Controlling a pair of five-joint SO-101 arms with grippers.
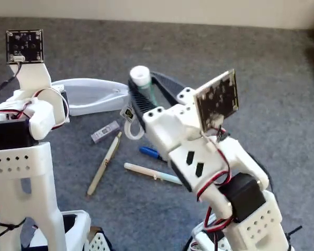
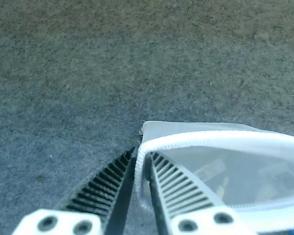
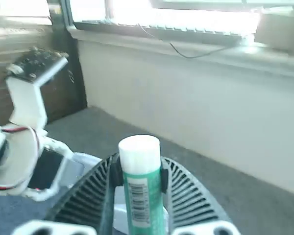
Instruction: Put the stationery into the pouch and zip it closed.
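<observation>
Grey carpet floor [image 1: 282, 78], right gripper [image 3: 137, 164] clamped on the white-capped green glue stick [image 1: 141, 77], held aloft. The clear plastic pouch [image 1: 94, 94] sits at its 9 o'clock, rim pinched by the left gripper [image 2: 143, 152]. I'd tilt it mouthward and release only once inside.

Grey carpet [image 1: 282, 68] runs back to a plain pale wall [image 3: 201, 98], above which a bright window [image 3: 186, 10] pours daylight over its sill [image 3: 152, 33], where a thin cable [image 3: 183, 53] hangs.
</observation>
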